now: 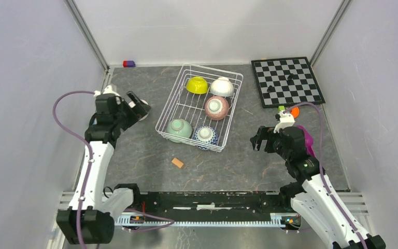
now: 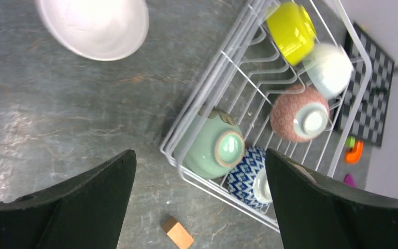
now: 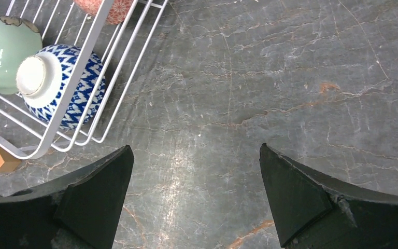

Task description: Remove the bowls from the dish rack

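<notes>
The white wire dish rack (image 1: 170,98) stands mid-table. In it lie a yellow-green bowl (image 1: 197,84), a white bowl (image 1: 222,86), a speckled pink bowl (image 1: 217,107), a pale green bowl (image 1: 179,129) and a blue-and-white bowl (image 1: 205,136). A second white bowl (image 2: 93,26) sits on the table left of the rack, partly hidden in the top view. My left gripper (image 1: 141,106) is open and empty, high above that bowl. My right gripper (image 1: 259,139) is open and empty over bare table right of the rack's near corner; the blue-and-white bowl (image 3: 57,85) shows at its upper left.
A small tan block (image 1: 177,163) lies in front of the rack. A chessboard (image 1: 287,81) with dark pieces lies at the back right. Orange and green items (image 1: 290,110) and a magenta item (image 1: 307,139) sit beside my right arm. A red-and-blue block (image 1: 128,64) is at the back wall.
</notes>
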`<move>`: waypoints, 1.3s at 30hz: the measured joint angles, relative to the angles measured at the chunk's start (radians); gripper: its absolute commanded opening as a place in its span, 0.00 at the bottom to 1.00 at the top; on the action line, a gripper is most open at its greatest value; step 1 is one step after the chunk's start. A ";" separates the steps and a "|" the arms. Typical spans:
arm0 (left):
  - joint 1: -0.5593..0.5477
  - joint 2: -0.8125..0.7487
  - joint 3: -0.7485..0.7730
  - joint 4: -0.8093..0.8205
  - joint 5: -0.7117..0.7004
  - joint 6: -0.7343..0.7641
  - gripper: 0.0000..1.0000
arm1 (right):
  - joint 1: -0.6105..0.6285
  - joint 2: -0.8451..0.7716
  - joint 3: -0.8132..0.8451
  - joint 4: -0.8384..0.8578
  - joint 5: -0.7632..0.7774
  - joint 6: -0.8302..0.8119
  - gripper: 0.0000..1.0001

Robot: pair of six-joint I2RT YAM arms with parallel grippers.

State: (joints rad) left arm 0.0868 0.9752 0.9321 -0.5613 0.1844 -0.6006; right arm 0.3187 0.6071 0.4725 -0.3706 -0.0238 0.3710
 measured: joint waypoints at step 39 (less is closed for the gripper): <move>-0.868 0.377 0.309 -0.296 -0.504 0.299 0.86 | 0.000 -0.143 -0.122 0.104 -0.073 -0.046 0.98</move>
State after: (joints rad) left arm -0.7811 1.3521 1.2411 -0.8570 -0.3195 -0.3016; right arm 0.3187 0.4637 0.3504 -0.2668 -0.0971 0.3248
